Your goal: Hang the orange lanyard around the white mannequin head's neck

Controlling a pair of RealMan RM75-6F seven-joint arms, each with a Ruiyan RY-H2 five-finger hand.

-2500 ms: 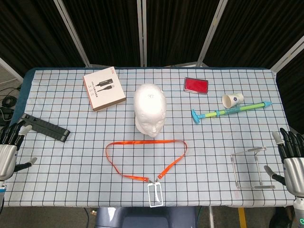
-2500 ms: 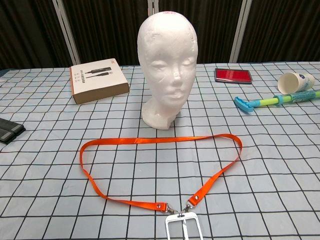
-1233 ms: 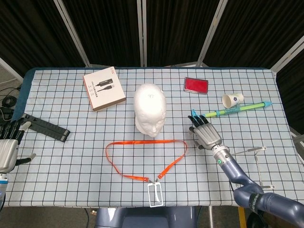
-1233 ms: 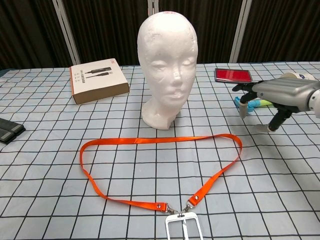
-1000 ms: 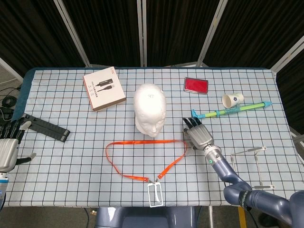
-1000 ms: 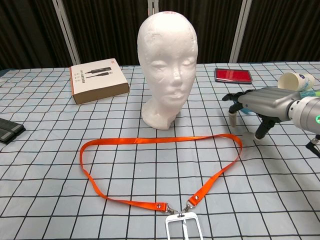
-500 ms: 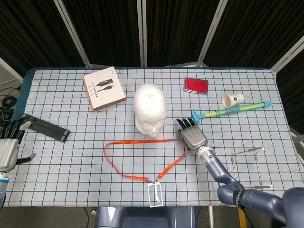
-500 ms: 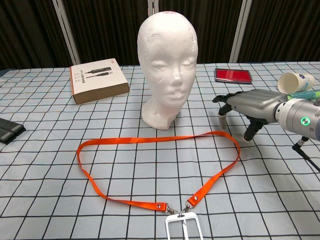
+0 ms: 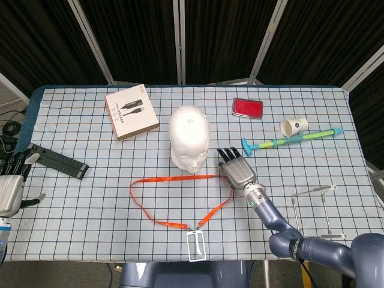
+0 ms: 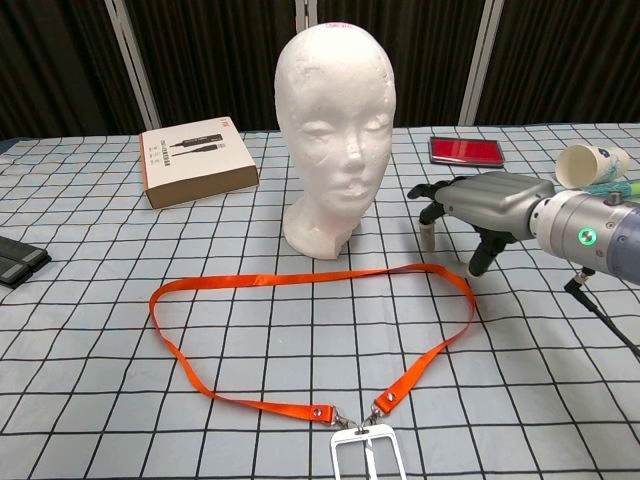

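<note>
The white mannequin head [image 9: 189,138] [image 10: 335,130] stands upright mid-table, facing me. The orange lanyard [image 9: 174,177] [image 10: 300,277] lies flat in a loop in front of it, with its clear badge holder [image 9: 196,245] [image 10: 365,458] at the near edge. My right hand [image 9: 237,168] [image 10: 480,205] hovers palm down at the loop's right bend, fingers spread and pointing down, the thumb close to the strap; I cannot tell whether it touches. It holds nothing. My left hand [image 9: 11,186] hovers open above the table's left edge, seen only in the head view.
A brown cable box [image 9: 131,111] [image 10: 197,162] lies back left, a red case [image 9: 247,107] back right. A paper cup [image 9: 294,126] and a blue-green stick [image 9: 292,140] lie right of the head. A black bar [image 9: 57,160] sits far left, a clear stand [image 9: 318,210] near right.
My right hand came in from the table's right edge and moved left to the loop's right bend. The strap has shifted slightly to the left. The left hand barely moved.
</note>
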